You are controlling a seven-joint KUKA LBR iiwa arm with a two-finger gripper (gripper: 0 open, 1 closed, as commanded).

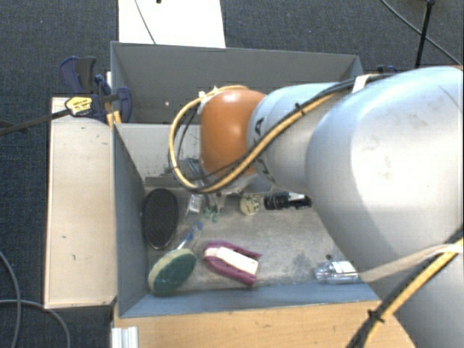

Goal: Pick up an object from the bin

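Note:
My gripper (205, 207) hangs low under the arm's wrist, over the middle-left of the bin floor. Left of it and close by lies a black oval thing (159, 218). Just below it is a round green scrubber (172, 270) whose thin blue handle (191, 233) points up toward the gripper. A purple and white thing (232, 262) lies on the floor in front of the gripper. Right of the gripper sit a small pale yellowish thing (250, 205) and a black marker-like stick (287, 201).
A small silver and white thing (335, 271) lies near the bin's front right corner. The arm with its orange cover and yellow cable hides the back and right of the bin. The left wall slopes close to the black oval thing.

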